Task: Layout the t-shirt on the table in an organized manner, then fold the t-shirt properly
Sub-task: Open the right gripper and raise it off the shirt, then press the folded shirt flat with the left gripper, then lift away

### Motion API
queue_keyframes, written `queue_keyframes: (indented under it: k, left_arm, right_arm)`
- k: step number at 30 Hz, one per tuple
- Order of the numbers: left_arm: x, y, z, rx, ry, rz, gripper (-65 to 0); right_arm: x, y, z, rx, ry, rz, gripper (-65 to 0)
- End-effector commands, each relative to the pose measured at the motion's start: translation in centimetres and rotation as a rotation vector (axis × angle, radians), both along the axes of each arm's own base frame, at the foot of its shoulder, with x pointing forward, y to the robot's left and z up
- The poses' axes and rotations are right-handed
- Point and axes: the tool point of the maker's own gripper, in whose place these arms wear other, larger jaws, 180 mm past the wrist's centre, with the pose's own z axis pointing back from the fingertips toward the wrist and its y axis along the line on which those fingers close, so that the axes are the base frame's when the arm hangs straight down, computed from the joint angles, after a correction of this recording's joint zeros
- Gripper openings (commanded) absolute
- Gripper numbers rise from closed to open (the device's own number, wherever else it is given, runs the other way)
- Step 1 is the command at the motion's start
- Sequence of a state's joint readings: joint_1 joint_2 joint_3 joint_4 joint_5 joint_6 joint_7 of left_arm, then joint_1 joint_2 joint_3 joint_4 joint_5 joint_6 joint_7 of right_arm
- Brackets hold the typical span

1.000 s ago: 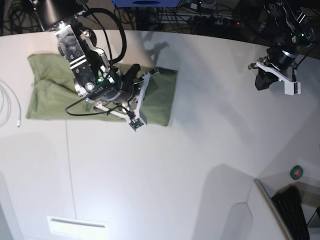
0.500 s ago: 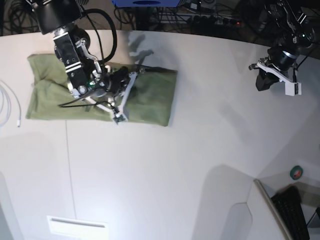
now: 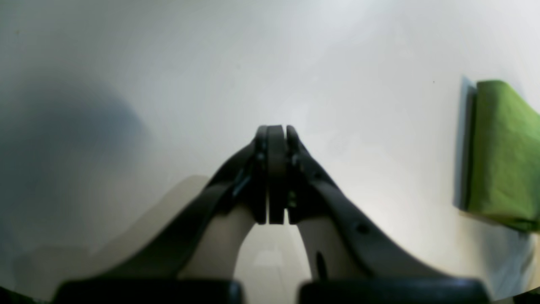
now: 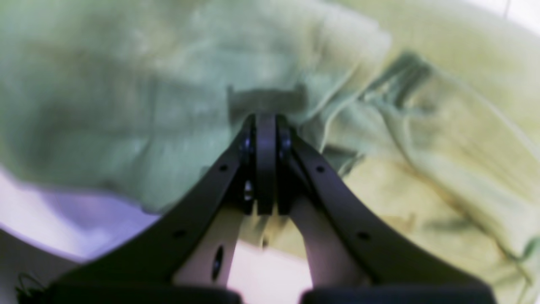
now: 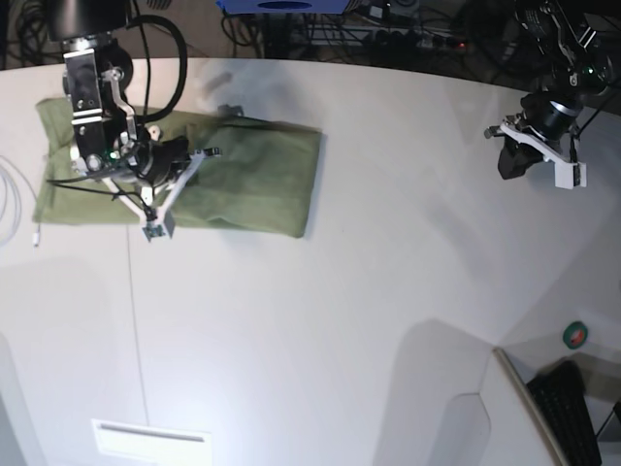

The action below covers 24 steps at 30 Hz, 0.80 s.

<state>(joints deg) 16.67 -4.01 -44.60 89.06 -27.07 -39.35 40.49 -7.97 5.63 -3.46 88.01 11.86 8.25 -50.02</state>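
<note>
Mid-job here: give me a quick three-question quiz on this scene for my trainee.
1. True or false: the left end effector hangs over bare table, away from the t-shirt.
2. Which end effector is over the t-shirt? A) left B) right C) both
3. Fill in: both end effectors have their jaws ____.

Key: 1 true; 2 B, the right end effector is low over the green cloth; 3 shut.

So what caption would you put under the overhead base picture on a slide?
Right gripper, shut, over the folded olive t-shirt on the white table; left gripper shut and clear of it.
</note>
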Motion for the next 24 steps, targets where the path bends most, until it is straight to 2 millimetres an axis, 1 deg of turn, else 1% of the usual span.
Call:
queue_keyframes:
  k: [1, 2, 4, 5, 8, 10, 11, 13, 15, 16, 17, 19, 22, 23, 24]
  left_arm:
    - [0.6, 0.4, 1.2, 0.012, -0.046, -0.006, -65.0]
    - [0.6, 0.4, 1.2, 0.012, -0.046, -0.006, -65.0]
    - [0.6, 0.4, 1.2, 0.012, -0.046, -0.006, -65.0]
    - [0.6, 0.4, 1.1, 0.012, -0.044, -0.006, -65.0]
    - [0.6, 0.3, 1.1, 0.011, -0.043, -0.009, -65.0]
    - [0.5, 0.1, 1.1, 0.012, -0.042, -0.018, -65.0]
    - [0.6, 0.0, 1.2, 0.012, -0.044, -0.02, -65.0]
    - [0.6, -0.2, 1.1, 0.008, -0.043, -0.022, -65.0]
    - [1.0, -1.6, 0.9, -0.003, -0.041, -0.062, -65.0]
    - [1.5, -2.8, 1.0, -0.008, -0.047, -0.1, -65.0]
    - [1.9, -4.2, 1.2, -0.013, -0.055, -0.14, -65.0]
    - [2.6, -7.9, 1.9, -0.024, -0.075, -0.249, -65.0]
    - [3.6, -14.7, 2.8, -0.083, -0.116, -0.415, -65.0]
    - [4.3, -17.2, 3.4, -0.11, -0.142, -0.473, -65.0]
    - [4.7, -19.3, 3.9, -0.135, -0.158, -0.517, -65.0]
  right_arm:
    - [1.4, 0.4, 1.8, 0.015, -0.069, 0.003, -65.0]
    - [1.5, 0.5, 2.4, 0.017, -0.086, 0.007, -65.0]
    - [1.6, 0.6, 2.4, 0.018, -0.089, 0.009, -65.0]
    - [1.7, 0.5, 1.9, 0.015, -0.075, 0.005, -65.0]
    - [1.7, -0.1, -0.6, 0.005, 0.007, -0.009, -65.0]
    - [2.0, -0.3, -1.0, 0.002, 0.019, -0.012, -65.0]
    - [2.2, -0.1, -0.6, 0.004, 0.008, -0.01, -65.0]
    - [3.0, 0.2, 1.3, 0.01, -0.054, -0.001, -65.0]
    - [3.4, 0.2, 3.4, 0.011, -0.12, 0.003, -65.0]
    - [3.9, 0.3, 4.7, 0.012, -0.163, 0.008, -65.0]
    - [4.2, 0.2, 5.6, 0.013, -0.191, 0.007, -65.0]
    - [4.3, -2.1, 6.5, -0.015, -0.215, -0.039, -65.0]
    - [4.3, -5.7, 6.8, -0.039, -0.221, -0.146, -65.0]
    - [4.3, -7.3, 7.0, -0.054, -0.226, -0.186, -65.0]
    - [4.1, -8.6, 7.1, -0.065, -0.226, -0.222, -65.0]
